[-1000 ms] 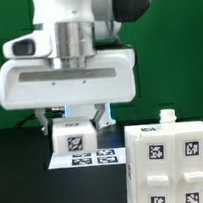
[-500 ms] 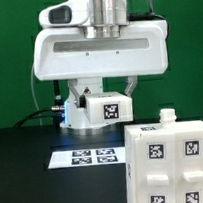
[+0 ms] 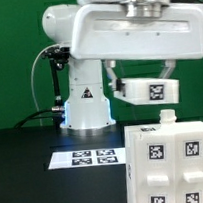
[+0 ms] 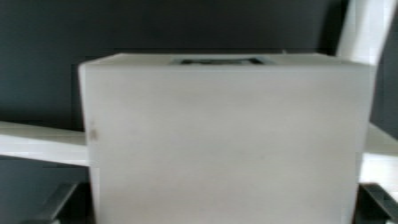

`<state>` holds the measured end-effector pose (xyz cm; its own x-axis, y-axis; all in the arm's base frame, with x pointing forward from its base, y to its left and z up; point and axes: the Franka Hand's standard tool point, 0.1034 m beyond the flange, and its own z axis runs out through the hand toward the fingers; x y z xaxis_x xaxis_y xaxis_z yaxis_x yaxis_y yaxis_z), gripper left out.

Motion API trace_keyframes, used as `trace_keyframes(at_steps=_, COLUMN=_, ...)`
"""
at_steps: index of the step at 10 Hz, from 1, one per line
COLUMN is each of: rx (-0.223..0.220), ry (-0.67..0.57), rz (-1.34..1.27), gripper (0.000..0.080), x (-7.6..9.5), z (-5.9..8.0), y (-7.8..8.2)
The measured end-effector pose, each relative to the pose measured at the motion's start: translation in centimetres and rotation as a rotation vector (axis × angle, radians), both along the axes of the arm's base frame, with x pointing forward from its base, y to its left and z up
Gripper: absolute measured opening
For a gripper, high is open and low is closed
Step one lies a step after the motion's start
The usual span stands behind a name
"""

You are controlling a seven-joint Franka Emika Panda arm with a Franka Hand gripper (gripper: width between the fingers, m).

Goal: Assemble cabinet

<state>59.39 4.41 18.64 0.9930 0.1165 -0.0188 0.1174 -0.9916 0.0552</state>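
In the exterior view, the arm's broad white hand fills the upper right of the frame. The gripper (image 3: 148, 82) beneath it has its fingers clamped on a small white cabinet part (image 3: 154, 90), a block with a black-and-white tag on its facing side, held tilted in mid-air. Directly below, with a clear gap between them, the cabinet (image 3: 174, 168) stands in the lower right corner. Its tagged front is cut off by the frame's right and bottom edges, and a small white peg (image 3: 168, 114) rises from its top. The marker board (image 3: 90, 156) lies flat at lower centre, just beside the cabinet's left edge. The black table (image 3: 25, 167) stretches open across the lower left. The robot base (image 3: 86, 96) stands behind the board, against a green backdrop (image 3: 10, 58).

In the wrist view, the held part (image 4: 222, 140) fills most of the frame as a plain white face with straight edges. A sliver of tag (image 4: 219, 62) shows at one edge. Dark table surrounds it, crossed by pale bars (image 4: 36, 138) too blurred to name.
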Motion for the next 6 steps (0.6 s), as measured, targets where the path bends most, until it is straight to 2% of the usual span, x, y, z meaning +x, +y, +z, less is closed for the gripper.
trace_keyframes(at_steps=2, rx=-0.003, ry=0.002, rz=-0.004, gripper=0.056, x=-0.1, z=-0.1, y=0.0)
trace_keyframes(at_steps=4, rx=-0.002, ry=0.004, rz=-0.003, gripper=0.056, x=-0.2, z=-0.4, y=1.7)
trace_keyframes(at_steps=6, rx=-0.005, ry=0.011, rz=-0.001, gripper=0.056, x=-0.3, z=-1.1, y=2.1)
